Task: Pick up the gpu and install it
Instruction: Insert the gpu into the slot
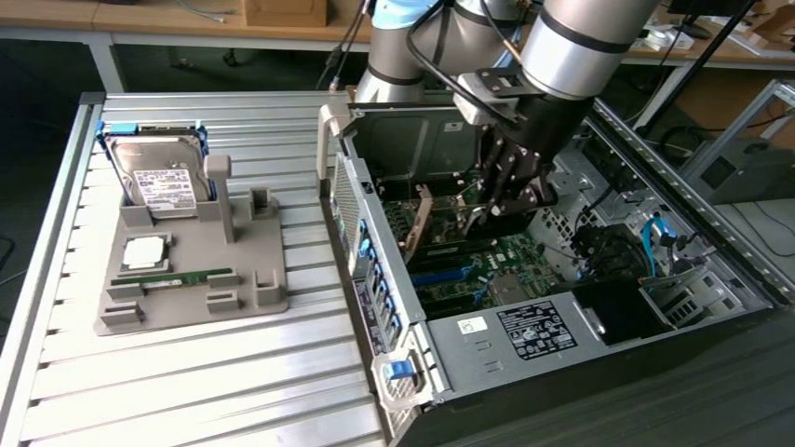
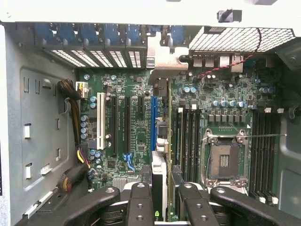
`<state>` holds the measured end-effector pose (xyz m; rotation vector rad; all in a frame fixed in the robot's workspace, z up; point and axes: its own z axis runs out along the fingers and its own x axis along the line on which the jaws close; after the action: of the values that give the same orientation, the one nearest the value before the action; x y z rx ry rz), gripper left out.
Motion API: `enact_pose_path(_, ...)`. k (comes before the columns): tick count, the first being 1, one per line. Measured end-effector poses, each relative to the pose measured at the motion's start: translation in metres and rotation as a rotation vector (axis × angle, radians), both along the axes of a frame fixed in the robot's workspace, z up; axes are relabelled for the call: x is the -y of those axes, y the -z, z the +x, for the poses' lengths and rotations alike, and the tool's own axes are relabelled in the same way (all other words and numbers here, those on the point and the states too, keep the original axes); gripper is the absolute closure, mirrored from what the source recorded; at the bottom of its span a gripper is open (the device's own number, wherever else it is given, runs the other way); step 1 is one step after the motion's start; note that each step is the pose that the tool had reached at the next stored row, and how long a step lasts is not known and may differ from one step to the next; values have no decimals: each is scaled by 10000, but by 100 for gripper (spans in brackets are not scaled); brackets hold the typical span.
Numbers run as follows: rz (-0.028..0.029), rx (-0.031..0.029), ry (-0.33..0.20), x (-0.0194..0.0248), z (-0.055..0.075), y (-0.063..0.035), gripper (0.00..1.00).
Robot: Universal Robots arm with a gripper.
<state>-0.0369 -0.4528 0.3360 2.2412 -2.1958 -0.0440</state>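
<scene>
Your gripper (image 2: 164, 190) reaches down into the open computer case (image 1: 522, 372), its jaws clenched on the gpu (image 2: 169, 141). The card stands on edge between the fingers (image 2: 140, 202), over the green motherboard (image 2: 136, 117) and just beside the long blue slot (image 2: 153, 120). You cannot tell whether it is seated. Outside the case, toward the exterior view's left, a grey tray (image 1: 255, 298) on the slatted table (image 1: 186, 391) holds a memory stick (image 1: 174, 277) lying flat and, farther back, an upright hard drive (image 1: 162, 177).
</scene>
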Motion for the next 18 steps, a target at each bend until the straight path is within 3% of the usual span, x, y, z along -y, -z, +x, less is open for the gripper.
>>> enact_pose_path(12,0,0,0,18,-47,19,73)
enact_pose_path(18,0,0,0,20,-157,35,73)
